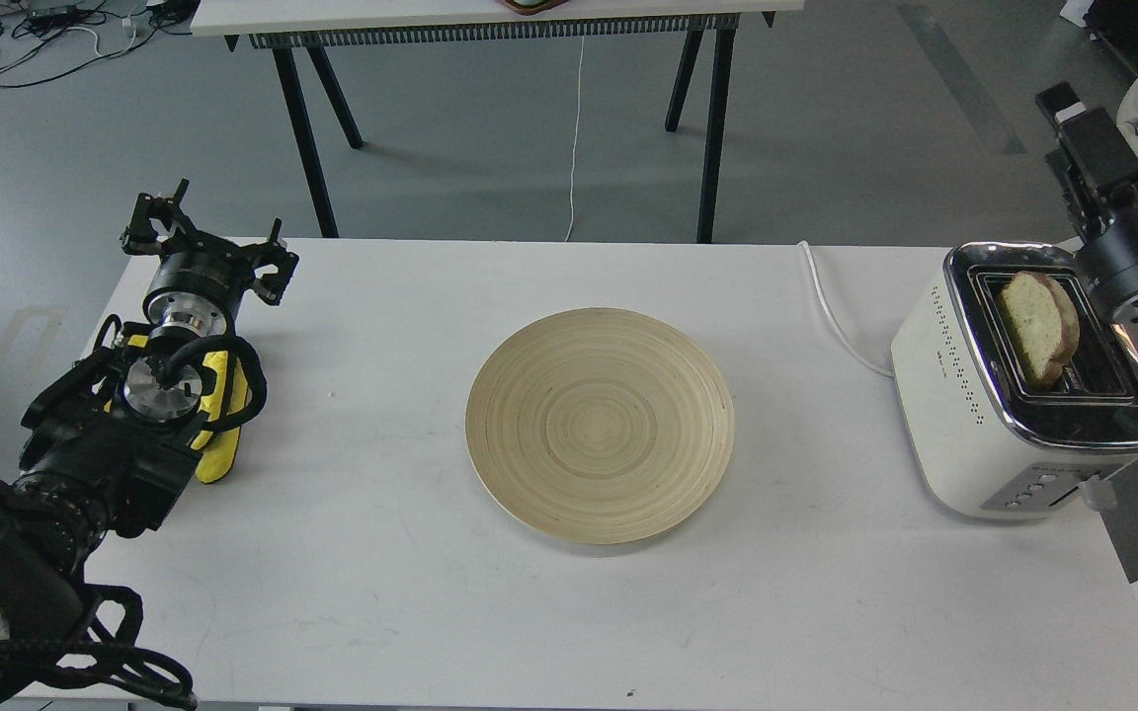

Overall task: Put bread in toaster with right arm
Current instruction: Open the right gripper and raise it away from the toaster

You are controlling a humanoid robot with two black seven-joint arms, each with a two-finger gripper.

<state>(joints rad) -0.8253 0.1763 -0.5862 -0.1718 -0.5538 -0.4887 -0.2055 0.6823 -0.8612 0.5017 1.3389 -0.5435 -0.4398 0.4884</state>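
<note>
The bread (1038, 326) stands on edge in the left slot of the cream-white toaster (974, 415) at the table's right end, its rounded top sticking out above the chrome top. My right gripper (1083, 138) is raised above and behind the toaster, clear of the bread, empty and open. My left gripper (205, 240) rests open and empty at the far left of the table, with yellow padding under the arm.
A round wooden plate (599, 425) lies empty in the middle of the white table (381, 592). The toaster's white cord (831, 306) runs off the back edge. A second table on black legs (490, 20) stands behind.
</note>
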